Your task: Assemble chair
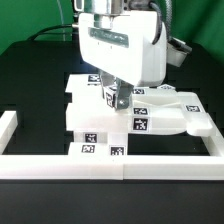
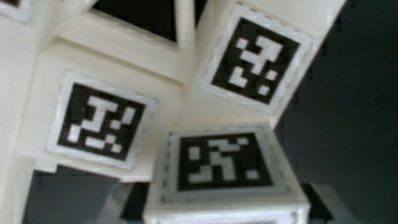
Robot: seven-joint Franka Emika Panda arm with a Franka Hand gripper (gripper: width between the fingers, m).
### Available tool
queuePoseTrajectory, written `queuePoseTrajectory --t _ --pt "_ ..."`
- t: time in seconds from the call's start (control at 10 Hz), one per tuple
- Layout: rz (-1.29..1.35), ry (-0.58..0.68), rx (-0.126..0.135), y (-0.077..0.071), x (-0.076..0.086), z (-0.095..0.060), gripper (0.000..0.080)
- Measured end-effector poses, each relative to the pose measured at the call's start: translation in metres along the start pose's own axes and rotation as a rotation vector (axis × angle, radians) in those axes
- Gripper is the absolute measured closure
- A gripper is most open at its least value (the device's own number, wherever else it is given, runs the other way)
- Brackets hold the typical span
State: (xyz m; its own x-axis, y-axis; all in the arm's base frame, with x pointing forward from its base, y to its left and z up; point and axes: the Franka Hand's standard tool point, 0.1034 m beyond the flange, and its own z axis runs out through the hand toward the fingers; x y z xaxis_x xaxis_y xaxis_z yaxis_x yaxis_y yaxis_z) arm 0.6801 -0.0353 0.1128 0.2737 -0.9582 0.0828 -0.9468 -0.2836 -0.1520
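You see the chair (image 1: 135, 112), a cluster of white tagged blocks, in the middle of the black bench (image 1: 30, 80), just behind the front rail (image 1: 110, 164). The gripper (image 1: 117, 100) stands directly above it, jaws clamped narrow on a small upright tagged piece (image 2: 217, 165), its long axis vertical.

White tagged chair pieces (image 2: 178, 130) close up, between claw (image 2: 217, 205) fingers.

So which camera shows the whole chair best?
The exterior view: the chair lies in full against the border rails, under the gripper. The wrist view shows only close-up tagged white faces.
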Motion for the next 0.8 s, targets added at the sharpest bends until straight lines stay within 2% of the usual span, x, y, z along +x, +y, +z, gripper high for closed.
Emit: queuePoseTrajectory --t 0.4,0.5,0.8 --pt "0.248 -0.002 0.002 0.0008 0.001 0.0003 0.0514" --pt "0.355 -0.013 0.015 0.0015 0.002 0.0006 0.0514" --pt "0.585 -0.029 0.017 0.0024 0.0012 0.0004 0.0514"
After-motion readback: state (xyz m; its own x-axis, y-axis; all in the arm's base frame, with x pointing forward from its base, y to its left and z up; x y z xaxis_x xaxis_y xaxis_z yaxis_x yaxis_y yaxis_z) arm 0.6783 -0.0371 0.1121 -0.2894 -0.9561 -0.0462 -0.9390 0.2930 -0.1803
